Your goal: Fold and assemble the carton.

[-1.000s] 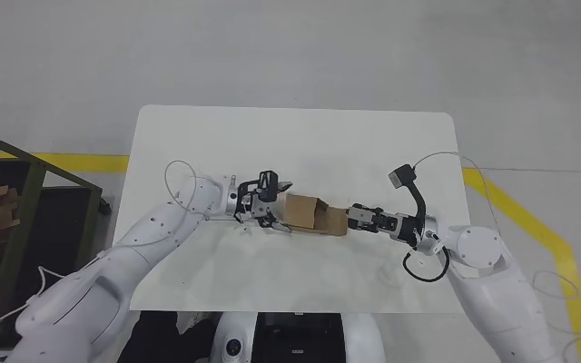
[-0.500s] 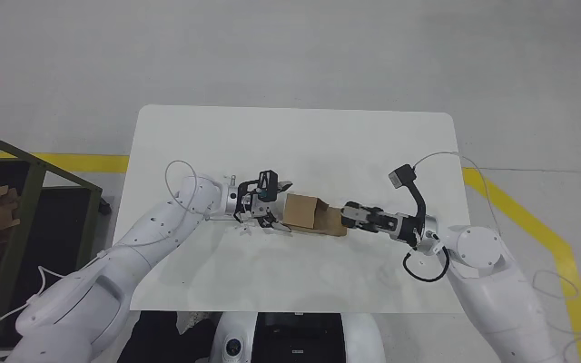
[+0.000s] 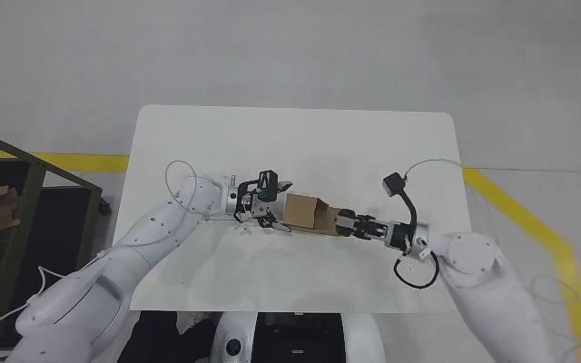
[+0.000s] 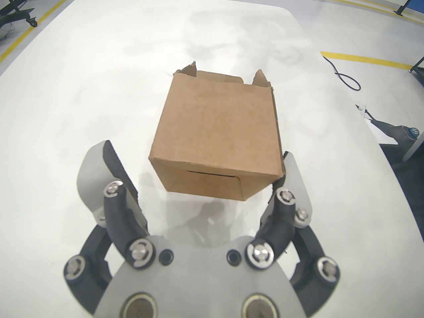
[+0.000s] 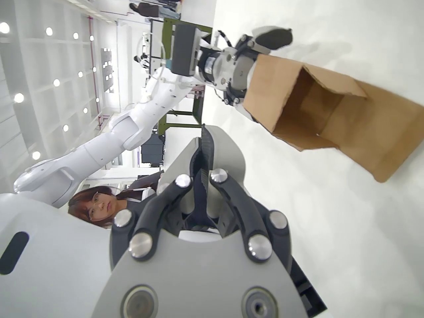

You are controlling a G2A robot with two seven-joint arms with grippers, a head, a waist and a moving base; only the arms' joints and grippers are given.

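Observation:
A brown carton [image 3: 307,214] lies on its side near the middle of the white table [image 3: 381,145]. Its closed end faces my left gripper [image 3: 270,216], and its open end with a loose flap [image 3: 332,220] faces my right gripper [image 3: 348,224]. In the left wrist view the left gripper [image 4: 198,173] is open and straddles the carton's [image 4: 215,140] closed end, with one fingertip [image 4: 290,170] at its corner. In the right wrist view the right gripper [image 5: 203,140] is shut with nothing in it, close in front of the carton's [image 5: 291,107] open mouth.
A dark green rack [image 3: 36,209] stands on the floor past the table's left edge. Yellow tape [image 3: 508,204] runs along the floor. Bare table surface lies all around the carton.
My right arm has slid left toward the carton's open end and its wrist has turned. The carton and the left arm have stayed in place.

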